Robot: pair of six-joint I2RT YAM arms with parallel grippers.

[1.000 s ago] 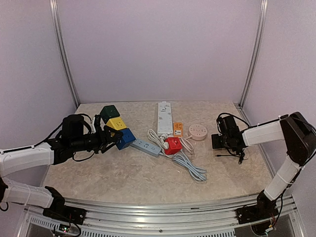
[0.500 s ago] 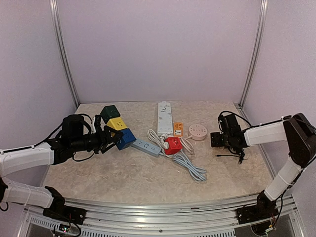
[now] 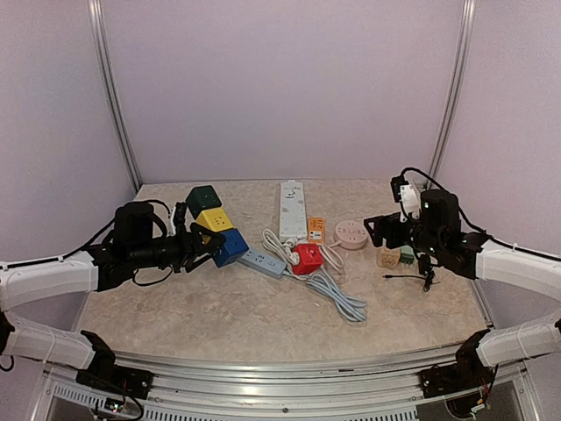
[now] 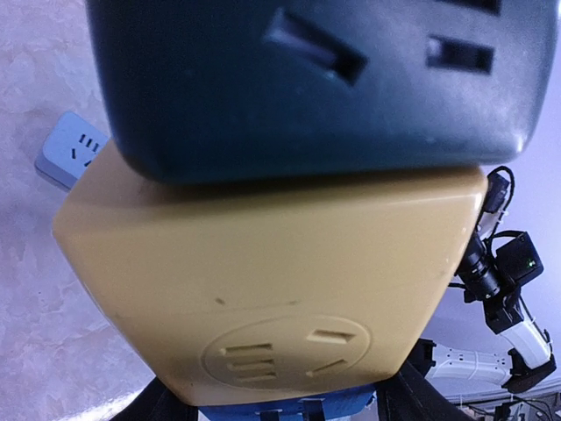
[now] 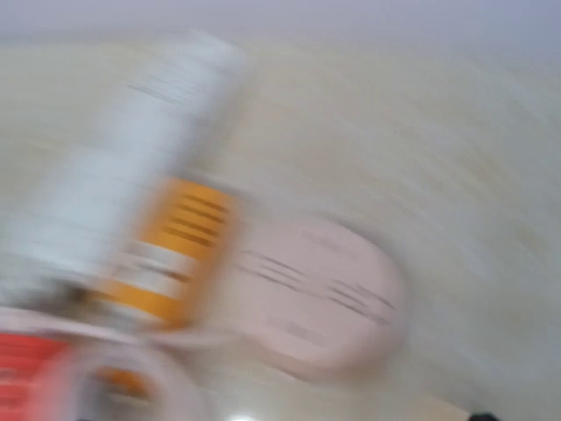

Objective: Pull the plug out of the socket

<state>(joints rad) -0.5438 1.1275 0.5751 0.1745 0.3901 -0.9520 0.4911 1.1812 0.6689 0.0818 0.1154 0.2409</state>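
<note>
Plainly, the left gripper has its jaws clamped half-wide on the blue socket cube, held up above the counter. The right gripper hovers above a small tan piece; its jaws are spread wide.

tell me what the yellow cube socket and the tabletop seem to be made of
Yellow cube socket: likely moulded plastic, smooth satin finish; soft sheen, rounded edges, slots moulded in.
Tabletop: beige marble-patterned surface, matte; the veining could be stone or a printed laminate, cannot tell.
</note>
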